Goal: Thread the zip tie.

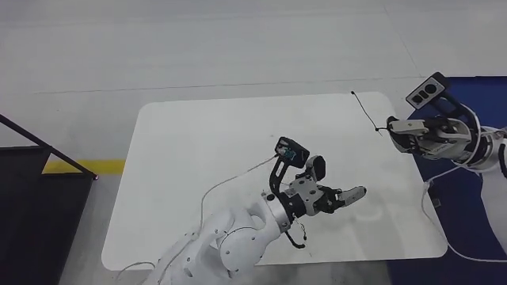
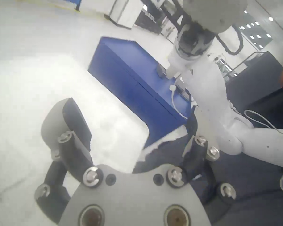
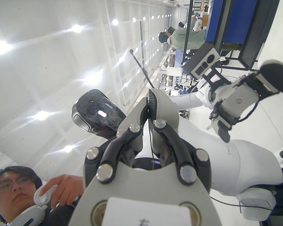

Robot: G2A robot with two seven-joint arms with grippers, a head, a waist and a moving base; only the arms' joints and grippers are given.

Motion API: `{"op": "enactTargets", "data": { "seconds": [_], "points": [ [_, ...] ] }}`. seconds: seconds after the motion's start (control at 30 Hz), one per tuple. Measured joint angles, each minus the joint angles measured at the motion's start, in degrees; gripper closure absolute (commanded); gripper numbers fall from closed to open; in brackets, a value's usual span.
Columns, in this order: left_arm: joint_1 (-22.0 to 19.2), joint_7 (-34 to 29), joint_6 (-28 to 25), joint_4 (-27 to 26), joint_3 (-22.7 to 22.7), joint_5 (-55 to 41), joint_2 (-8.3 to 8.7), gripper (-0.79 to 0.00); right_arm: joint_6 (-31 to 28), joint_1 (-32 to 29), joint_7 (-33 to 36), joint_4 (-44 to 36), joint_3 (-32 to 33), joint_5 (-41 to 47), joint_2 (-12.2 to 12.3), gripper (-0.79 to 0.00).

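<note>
Over by the right edge of the table (image 1: 198, 166), my right gripper (image 1: 382, 130) has its fingers squeezed together on the zip tie (image 1: 364, 111). It's a thin black strip, pinched near one end. The long part sticks out past my fingertips and slants toward the table's far edge, leaning left, with a little knob at its free tip. In my right wrist view, a thin bit of the tie also runs back down between the two fingers toward my palm. The tip is up in the air, not touching the tabletop.

My left gripper (image 1: 339, 180) is over the near part of the table, well apart from the tie. Its fingers are spread wide with nothing between them, and the opening faces roughly toward my right arm.

Other stuff around:
- a blue platform (image 1: 475, 95) just beside the table's right edge, under my right arm
- a white cable (image 1: 444, 237) looping across that blue surface near the table's near right corner
- a thin pale wire (image 1: 230, 178) running over the tabletop toward my left wrist
- a black frame (image 1: 47, 154) off the table's left side, beside a yellow floor line (image 1: 87, 166)

Between my two grippers it's just bare white tabletop.
</note>
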Motion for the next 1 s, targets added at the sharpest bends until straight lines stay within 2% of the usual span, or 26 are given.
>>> {"op": "enactTargets", "data": {
  "seconds": [0.1,0.37,0.53,0.73,0.83,1.0],
  "points": [
    [-0.1,2.8,0.0,0.1,0.1,2.5,-0.01,-0.785,0.0,0.0,0.0,0.0,0.0,0.0,0.0,0.0],
    [0.5,4.0,-0.7,-0.6,0.0,1.7,-0.2,-0.785,0.0,0.0,0.0,0.0,0.0,0.0,0.0,0.0],
    [1.8,15.0,-3.3,-0.3,1.8,-4.9,-2.04,-0.785,-2.9,-2.1,-1.9,-2.2,-0.9,-0.9,-0.3,0.0],
    [-0.6,21.9,-3.4,3.0,4.2,-6.2,-4.5,-0.785,-6.0,-5.2,-2.9,-4.5,-1.2,-2.0,-0.6,0.0],
    [-1.9,23.2,-1.3,4.5,4.4,-4.9,-5.4,-0.779,-5.9,-5.2,-2.8,-4.4,-1.2,-2.0,-0.6,0.0],
    [-2.2,22.5,-0.9,5.1,3.4,-5.0,-6.01,-0.742,-5.9,-5.2,-2.8,-4.4,-1.2,-1.9,-0.6,0.0]
  ]
}}
